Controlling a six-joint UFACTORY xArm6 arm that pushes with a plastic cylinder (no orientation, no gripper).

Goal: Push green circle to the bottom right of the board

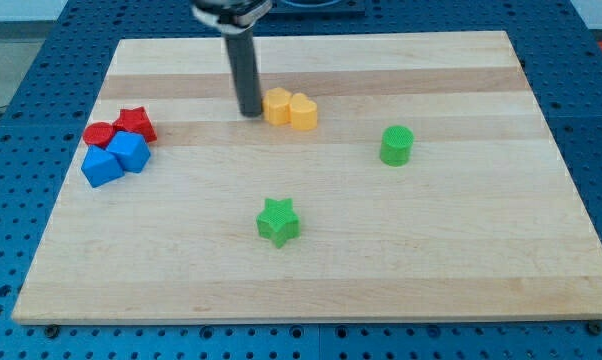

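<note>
Nearest on the counter [481, 280] lies the green star [278, 221], then the green circle [396, 145] toward the view's right, and farthest my tip [251, 112], which carries no hand, touches the yellow blocks [290, 108].

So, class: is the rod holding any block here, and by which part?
Nothing is held. My tip only rests on the board, just left of the two yellow blocks, far from the green circle.
</note>
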